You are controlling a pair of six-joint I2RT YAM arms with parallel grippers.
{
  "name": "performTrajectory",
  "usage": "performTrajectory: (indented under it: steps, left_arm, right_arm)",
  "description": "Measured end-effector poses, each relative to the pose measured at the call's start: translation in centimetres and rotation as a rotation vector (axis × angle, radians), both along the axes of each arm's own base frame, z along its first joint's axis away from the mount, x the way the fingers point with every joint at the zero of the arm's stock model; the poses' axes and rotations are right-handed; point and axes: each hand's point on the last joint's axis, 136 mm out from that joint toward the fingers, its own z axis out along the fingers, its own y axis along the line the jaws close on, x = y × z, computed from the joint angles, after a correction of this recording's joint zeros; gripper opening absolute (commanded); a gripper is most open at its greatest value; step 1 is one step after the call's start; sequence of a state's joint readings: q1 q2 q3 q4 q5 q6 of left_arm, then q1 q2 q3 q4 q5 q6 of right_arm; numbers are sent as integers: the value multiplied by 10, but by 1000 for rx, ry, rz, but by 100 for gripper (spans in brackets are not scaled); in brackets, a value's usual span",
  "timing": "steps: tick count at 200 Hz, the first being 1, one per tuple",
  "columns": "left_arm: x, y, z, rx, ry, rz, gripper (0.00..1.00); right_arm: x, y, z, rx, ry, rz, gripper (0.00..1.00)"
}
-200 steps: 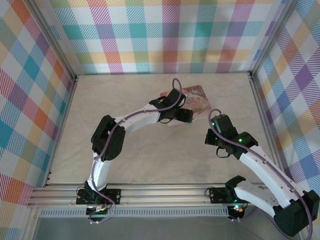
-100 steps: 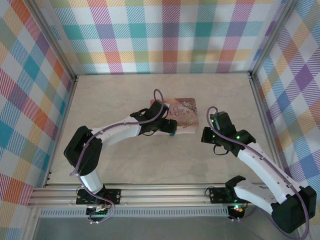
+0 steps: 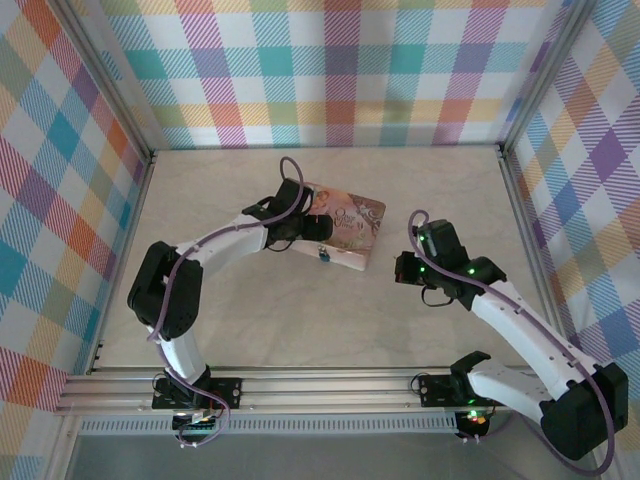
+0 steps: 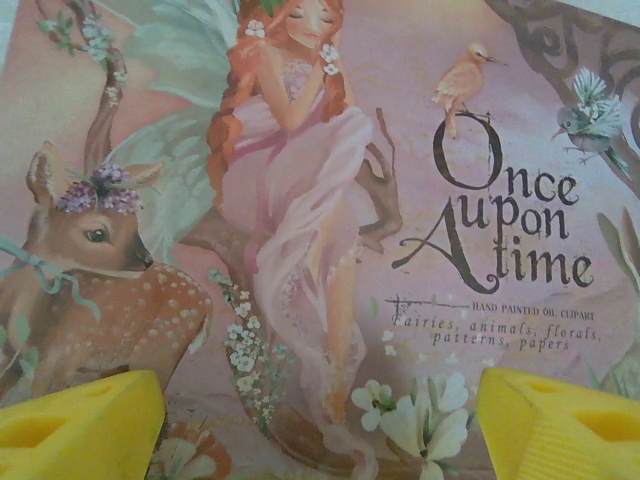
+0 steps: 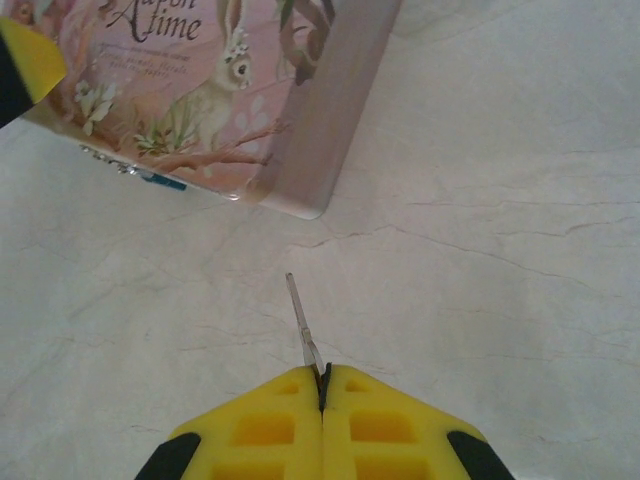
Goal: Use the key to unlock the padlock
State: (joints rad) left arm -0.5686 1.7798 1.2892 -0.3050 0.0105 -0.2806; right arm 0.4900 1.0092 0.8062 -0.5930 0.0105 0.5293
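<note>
Left gripper (image 4: 320,430) hangs over the left end of the pink tin (image 3: 350,222), which lies flat on the pale table (image 3: 260,300), mid-width and toward the far side. Its fingers (image 4: 75,425) are spread wide above the illustrated lid with nothing held between them. Whether the tips touch the lid, cannot tell.

The padlock (image 5: 160,181) sits against the tin's near long edge: the teal body shows just below the rim, with a bit of silvery metal beside it.

Right gripper (image 5: 322,395) is to the right of the tin and apart from it. Its fingers are pressed together on the key (image 5: 300,322). The thin blade sticks out past the tips toward the tin's near right corner, short of touching it and apart from the padlock.
</note>
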Motion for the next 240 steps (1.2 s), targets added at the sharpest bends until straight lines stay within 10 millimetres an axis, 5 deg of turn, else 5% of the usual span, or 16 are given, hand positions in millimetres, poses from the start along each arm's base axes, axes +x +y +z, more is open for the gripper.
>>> performTrajectory:
  steps: [63,135,194,240]
  left_arm:
    - [-3,-2,9,-22,-11,-25,91]
    - [-52,24,72,-194,-198,-15,98]
    - [-92,35,20,-267,-107,-8,98]
    - [-95,28,7,-329,-90,-17,97]
  right_arm:
    - [7,30,-5,108,21,89,1]
    - [42,69,-16,299,39,195,1]
    - [86,96,-21,365,29,241,1]
    - [118,112,-24,385,5,258,1]
